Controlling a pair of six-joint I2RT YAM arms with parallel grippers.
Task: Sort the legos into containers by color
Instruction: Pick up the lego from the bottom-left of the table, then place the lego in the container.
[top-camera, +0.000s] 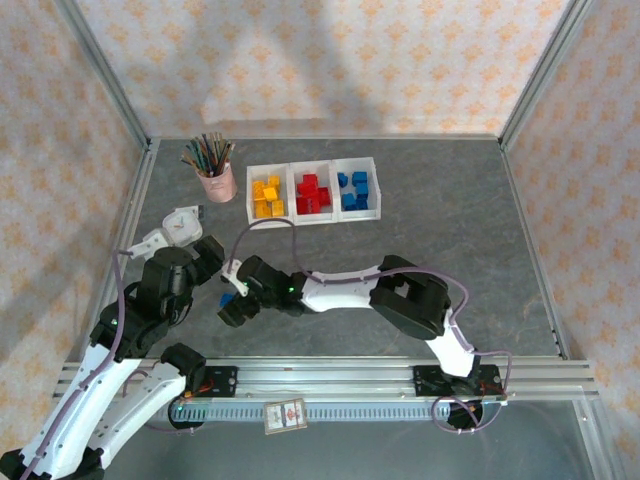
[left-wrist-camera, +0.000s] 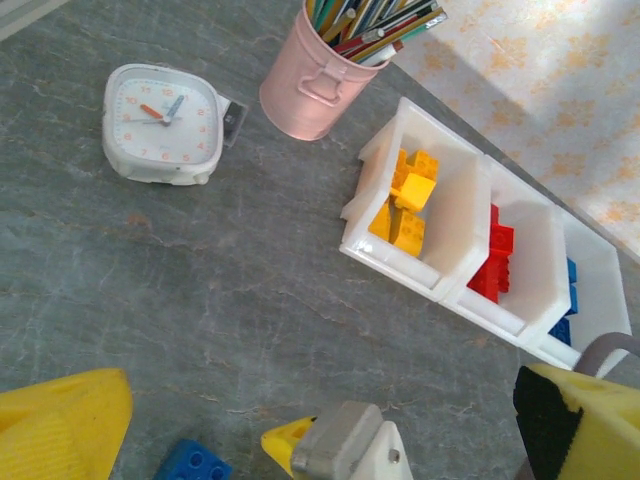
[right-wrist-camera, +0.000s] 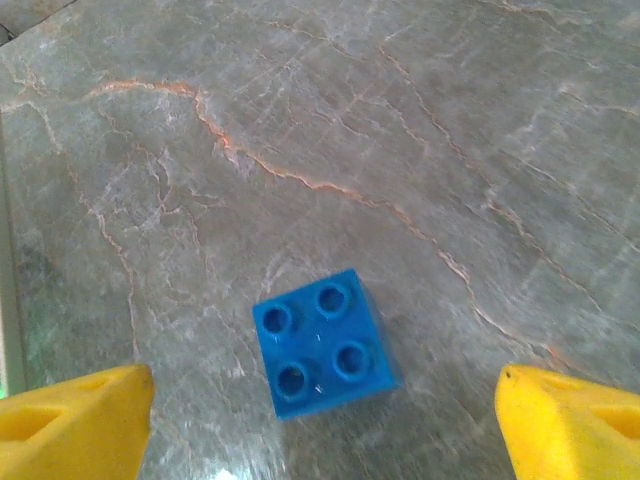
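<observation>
- My right gripper (right-wrist-camera: 322, 425) hangs low over the table (right-wrist-camera: 420, 120). Its yellow fingers (right-wrist-camera: 75, 420) are spread wide and hold nothing. The blue lego brick (right-wrist-camera: 325, 340) lies studs-up between them, touching neither.
- The brick sits turned a little against my finger line. If I close as I am, I judge the pads would meet corners rather than flat faces, and the brick could spin or squirt out.
- My left gripper (left-wrist-camera: 320, 425) hovers just beside the right one, also wide open with nothing in it. With the two so close, raising the right one carelessly could knock them together.
- Well ahead of both stand the containers (left-wrist-camera: 455, 215), joined in a row. The yellow legos (left-wrist-camera: 410, 200) are in the nearest compartment, the red legos (left-wrist-camera: 495, 265) in the middle one and the blue legos (left-wrist-camera: 562, 330) in the farthest.
- The blue compartment shares a wall with the red. Clipping that wall or letting go early could drop the brick among the red.
- Beyond and to the side are a pink cup of pencils (left-wrist-camera: 310, 80) and a white alarm clock (left-wrist-camera: 165, 125). A wide swing could tip the cup.
</observation>
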